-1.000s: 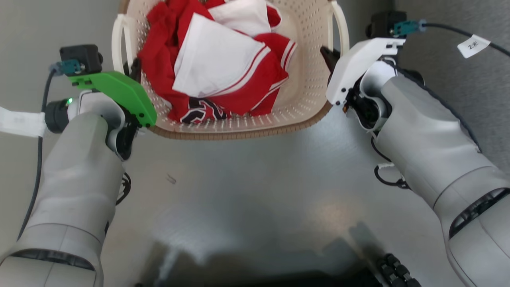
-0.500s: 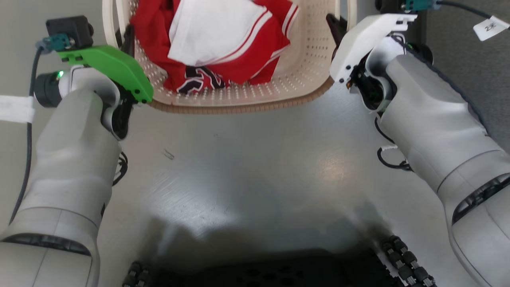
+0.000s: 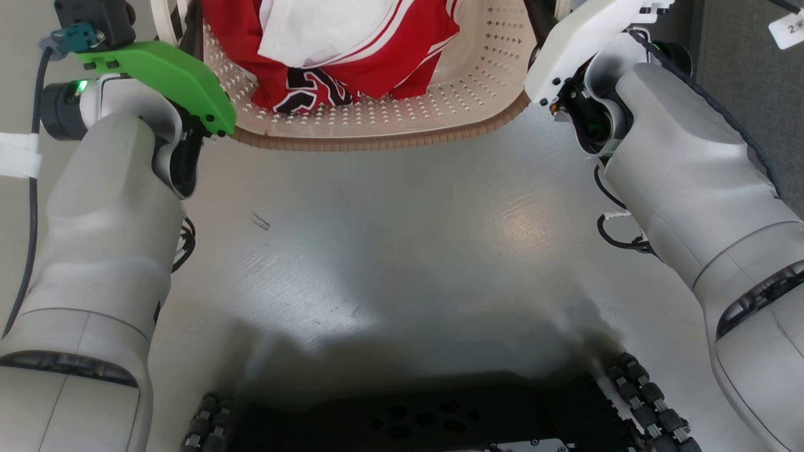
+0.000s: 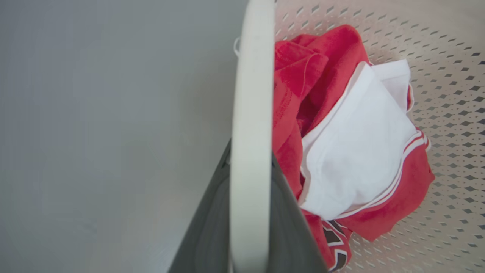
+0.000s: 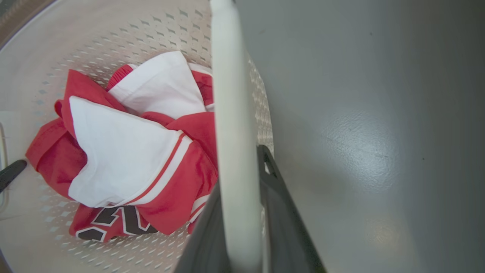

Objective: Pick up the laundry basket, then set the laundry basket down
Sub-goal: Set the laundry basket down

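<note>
Set-down step, I judge. Laundry basket [image 3: 377, 143] at 12 o'clock, red-white clothes [image 3: 352, 37] inside. Left gripper [image 4: 251, 167] clamped on 9 o'clock handle [image 4: 252, 76], right gripper [image 5: 240, 178] clamped on 3 o'clock handle [image 5: 227, 94]. Next: lower both arms level, then release.

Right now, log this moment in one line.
cream perforated plastic laundry basket: holds red-and-white clothes | left gripper: shut on white left handle | right gripper: shut on white right handle

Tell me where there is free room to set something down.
Free: the grey floor between the laundry basket and the robot's dark base, flanked by the left forearm and right forearm. Crowded: inside the basket, red and white clothes.
</note>
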Motion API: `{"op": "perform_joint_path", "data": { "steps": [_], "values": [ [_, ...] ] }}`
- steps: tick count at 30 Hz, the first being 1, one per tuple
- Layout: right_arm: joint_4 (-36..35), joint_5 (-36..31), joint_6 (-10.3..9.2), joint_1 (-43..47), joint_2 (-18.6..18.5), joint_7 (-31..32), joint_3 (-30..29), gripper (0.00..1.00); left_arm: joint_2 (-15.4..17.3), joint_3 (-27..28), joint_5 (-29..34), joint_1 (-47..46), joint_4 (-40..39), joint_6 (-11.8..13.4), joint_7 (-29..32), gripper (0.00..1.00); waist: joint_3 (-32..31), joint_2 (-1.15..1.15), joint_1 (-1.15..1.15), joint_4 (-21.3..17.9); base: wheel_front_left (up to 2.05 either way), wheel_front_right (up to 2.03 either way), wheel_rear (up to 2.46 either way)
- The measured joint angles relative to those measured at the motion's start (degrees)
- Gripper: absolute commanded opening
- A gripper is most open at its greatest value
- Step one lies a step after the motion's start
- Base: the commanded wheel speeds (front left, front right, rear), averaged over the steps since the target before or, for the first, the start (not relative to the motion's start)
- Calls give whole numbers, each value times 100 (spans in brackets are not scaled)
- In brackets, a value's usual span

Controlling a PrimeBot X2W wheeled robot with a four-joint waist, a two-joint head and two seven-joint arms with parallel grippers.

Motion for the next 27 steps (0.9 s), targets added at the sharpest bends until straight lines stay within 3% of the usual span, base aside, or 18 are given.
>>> {"op": "perform_joint_path", "data": {
  "steps": [26,27],
  "values": [
    [138,78,142,-92,24,-266,29,0,-44,-34,92,-183,247,-5,-225,0,206,0,0,-20,0,0,0],
    [138,80,143,-97,25,-277,30,20,-45,-34,92,-194,263,-5,-225,0,208,0,0,-22,0,0,0]
  ]
}}
